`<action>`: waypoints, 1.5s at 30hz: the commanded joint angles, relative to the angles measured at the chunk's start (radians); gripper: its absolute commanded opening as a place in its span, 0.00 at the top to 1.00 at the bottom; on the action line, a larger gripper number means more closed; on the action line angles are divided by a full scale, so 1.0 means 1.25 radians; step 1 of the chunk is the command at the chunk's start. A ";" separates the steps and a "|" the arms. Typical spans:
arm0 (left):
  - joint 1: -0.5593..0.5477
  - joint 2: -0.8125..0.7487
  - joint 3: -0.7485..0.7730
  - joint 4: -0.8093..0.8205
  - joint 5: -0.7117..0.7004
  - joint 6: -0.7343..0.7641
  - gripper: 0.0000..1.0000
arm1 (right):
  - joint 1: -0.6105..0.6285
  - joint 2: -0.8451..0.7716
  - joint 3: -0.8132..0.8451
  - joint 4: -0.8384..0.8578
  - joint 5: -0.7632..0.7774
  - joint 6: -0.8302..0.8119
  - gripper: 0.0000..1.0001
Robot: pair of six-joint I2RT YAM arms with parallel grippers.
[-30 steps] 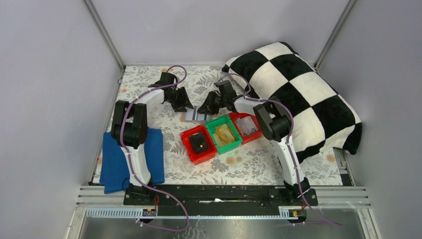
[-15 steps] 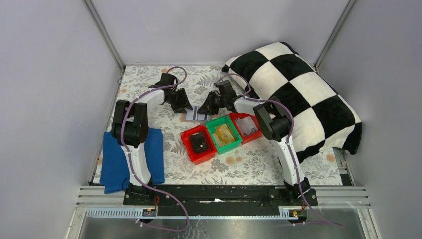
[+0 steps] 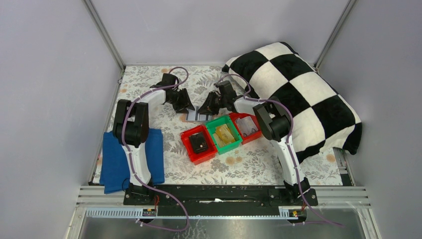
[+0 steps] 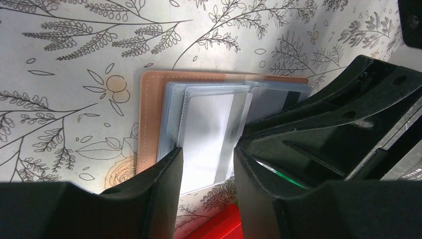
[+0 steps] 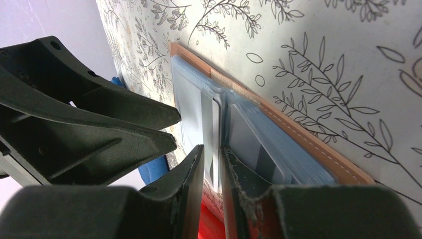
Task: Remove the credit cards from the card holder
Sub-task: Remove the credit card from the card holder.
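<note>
An open salmon-pink card holder (image 4: 149, 129) lies flat on the floral bench (image 3: 209, 169), just behind the green bin (image 3: 219, 121); its pale credit cards (image 4: 209, 129) show in clear sleeves. The left hand (image 4: 206, 149) rests at the holder's end left of the bin, fingers apart on either side of one flat card; the right hand (image 5: 211, 149), straight behind the bin, has its fingers nearly together, on either side of a thin pale card edge raised at the holder's fold.
</note>
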 commanded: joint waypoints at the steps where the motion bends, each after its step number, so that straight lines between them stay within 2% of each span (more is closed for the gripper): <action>1: -0.024 0.023 0.011 -0.008 0.009 0.016 0.53 | -0.006 0.017 -0.004 -0.001 0.002 0.003 0.74; 8: -0.029 0.029 0.012 -0.008 0.013 0.014 0.54 | -0.007 0.010 -0.028 0.028 -0.006 0.020 0.75; 11: -0.029 0.033 0.011 -0.008 0.007 0.008 0.54 | -0.010 0.003 -0.054 0.070 -0.011 0.040 0.83; 17: -0.023 0.038 0.012 -0.012 -0.001 0.000 0.54 | -0.023 0.008 -0.125 0.277 -0.069 0.154 1.00; 21: -0.008 0.039 0.005 -0.013 0.000 -0.005 0.54 | -0.026 0.002 -0.145 0.322 -0.076 0.172 1.00; 31: 0.029 0.053 -0.010 -0.017 0.008 0.003 0.54 | -0.048 -0.039 -0.160 0.275 -0.082 0.116 1.00; 45: 0.055 0.042 -0.004 -0.025 0.010 0.016 0.54 | -0.075 -0.113 -0.120 0.115 -0.061 -0.033 1.00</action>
